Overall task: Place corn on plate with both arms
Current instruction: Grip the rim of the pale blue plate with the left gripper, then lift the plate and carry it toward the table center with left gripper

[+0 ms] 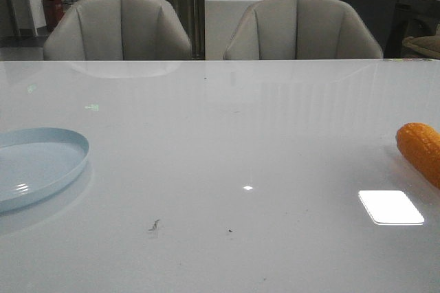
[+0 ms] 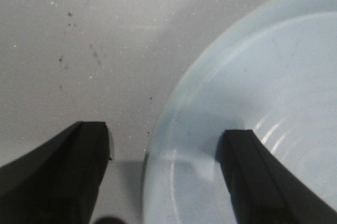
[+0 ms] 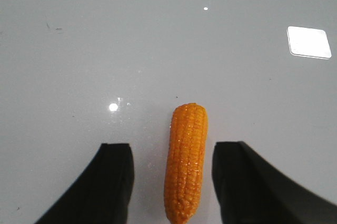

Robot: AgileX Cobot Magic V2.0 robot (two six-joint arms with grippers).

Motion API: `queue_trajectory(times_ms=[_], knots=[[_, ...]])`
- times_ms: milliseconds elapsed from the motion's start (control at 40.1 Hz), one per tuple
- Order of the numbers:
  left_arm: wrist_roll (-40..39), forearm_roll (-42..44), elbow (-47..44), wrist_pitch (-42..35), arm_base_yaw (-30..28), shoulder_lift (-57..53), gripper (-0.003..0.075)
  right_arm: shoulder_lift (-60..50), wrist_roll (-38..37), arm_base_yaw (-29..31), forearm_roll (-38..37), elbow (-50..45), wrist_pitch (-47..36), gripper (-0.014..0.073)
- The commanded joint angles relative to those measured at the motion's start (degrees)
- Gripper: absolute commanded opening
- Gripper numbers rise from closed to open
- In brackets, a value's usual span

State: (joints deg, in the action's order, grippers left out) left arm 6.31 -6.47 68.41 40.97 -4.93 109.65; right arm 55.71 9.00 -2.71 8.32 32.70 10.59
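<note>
- A glossy white table (image 1: pixel 220 169) fills the front view, with small dark specks (image 1: pixel 154 225) near its front edge.
- A bright rectangular light reflection (image 1: pixel 390 207) lies on the table's right side, and a small round glint (image 1: pixel 247 188) sits near the middle.
- Two grey upholstered chairs stand behind the table's far edge, one on the left (image 1: pixel 118 27) and one on the right (image 1: pixel 302 28).
- A white pillar (image 1: pixel 234 7) stands between them, further back.
- A red bin (image 1: pixel 52 11) is at far left.
</note>
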Motion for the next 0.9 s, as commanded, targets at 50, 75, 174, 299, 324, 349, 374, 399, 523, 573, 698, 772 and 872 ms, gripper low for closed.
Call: queue_trajectory(times_ms=[50, 75, 174, 299, 324, 349, 374, 399, 523, 573, 698, 772, 872], knots=[[-0.27, -0.69, 1.6, -0.39, -0.1, -2.36, 0.0435, -0.52, -0.01, 0.04, -0.46, 2.06, -3.82, 0.0456], [-0.27, -0.69, 1.6, -0.39, -0.1, -2.36, 0.0405, -0.52, -0.01, 0.04, -0.46, 2.06, -3.82, 0.0456], [-0.27, -0.69, 1.6, 0.14, -0.1, -2.36, 0.0232, -0.52, -0.01, 0.04, -0.46, 2.06, -3.82, 0.0456], [-0.27, -0.69, 1.6, 1.31, -0.1, -2.36, 0.0108, -0.52, -0.01, 0.04, -0.46, 2.06, -3.76, 0.0456], [-0.15, -0.69, 1.6, 1.45, -0.1, -2.36, 0.011, -0.52, -0.01, 0.04, -0.46, 2.06, -3.76, 0.0456], [-0.15, -0.69, 1.6, 1.61, -0.1, -2.36, 0.0108, -0.52, -0.01, 0.04, -0.4, 2.06, -3.77, 0.0456], [-0.15, -0.69, 1.6, 1.75, -0.1, -2.36, 0.0106, -0.52, -0.01, 0.04, -0.4, 2.06, -3.77, 0.0456], [-0.15, -0.69, 1.6, 1.76, -0.1, -2.36, 0.0102, -0.52, -0.01, 0.04, -0.26, 2.06, -3.77, 0.0456], [-0.15, -0.94, 2.87, 3.66, -0.1, -2.36, 0.0093, -0.52, -0.01, 0.04, 0.13, 2.06, -3.7, 0.0456], [-0.05, -1.22, 4.2, 4.95, -0.1, -2.36, 0.0093, -0.52, -0.01, 0.04, 0.13, 2.06, -3.7, 0.0456], [1.71, -3.97, 8.63, 7.8, -0.1, -2.91, 0.0093, -0.52, -0.01, 0.04, 0.13, 2.06, -3.7, 0.0456], [2.05, -5.62, 12.11, 9.56, 0.0, -3.05, 0.0093, -0.52, -0.01, 0.04, 0.13, 2.06, -3.64, 0.0456], [3.96, -9.97, 16.52, 12.47, 0.0, -3.19, 0.0093, -0.52, -0.01, 0.04, 0.13, 2.06, -3.64, 0.0456]])
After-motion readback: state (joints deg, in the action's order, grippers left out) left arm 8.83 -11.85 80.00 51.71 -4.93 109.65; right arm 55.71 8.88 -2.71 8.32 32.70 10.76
